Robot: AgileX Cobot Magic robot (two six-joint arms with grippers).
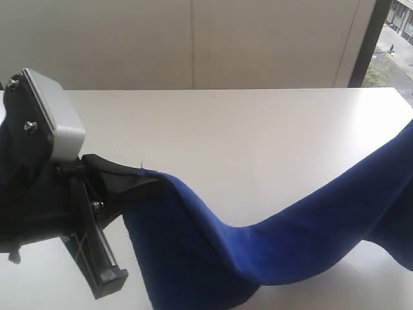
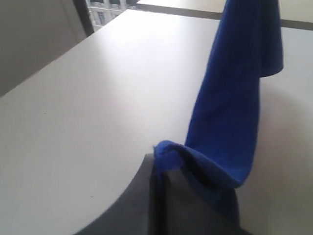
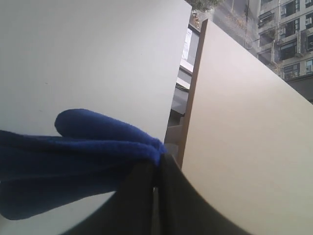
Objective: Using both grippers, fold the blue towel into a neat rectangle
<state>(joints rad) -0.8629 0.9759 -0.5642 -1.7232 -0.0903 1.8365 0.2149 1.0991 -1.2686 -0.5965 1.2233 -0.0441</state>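
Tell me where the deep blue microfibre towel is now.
In the exterior view the deep blue microfibre towel hangs over the white table, pinched at the left by the black left tool and running off the right edge.

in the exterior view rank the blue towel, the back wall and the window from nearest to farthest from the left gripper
1. blue towel: its corner is pinched in the jaws of the left gripper, at the left.
2. back wall: straight behind, past the far edge of the table.
3. window: far upper right corner.
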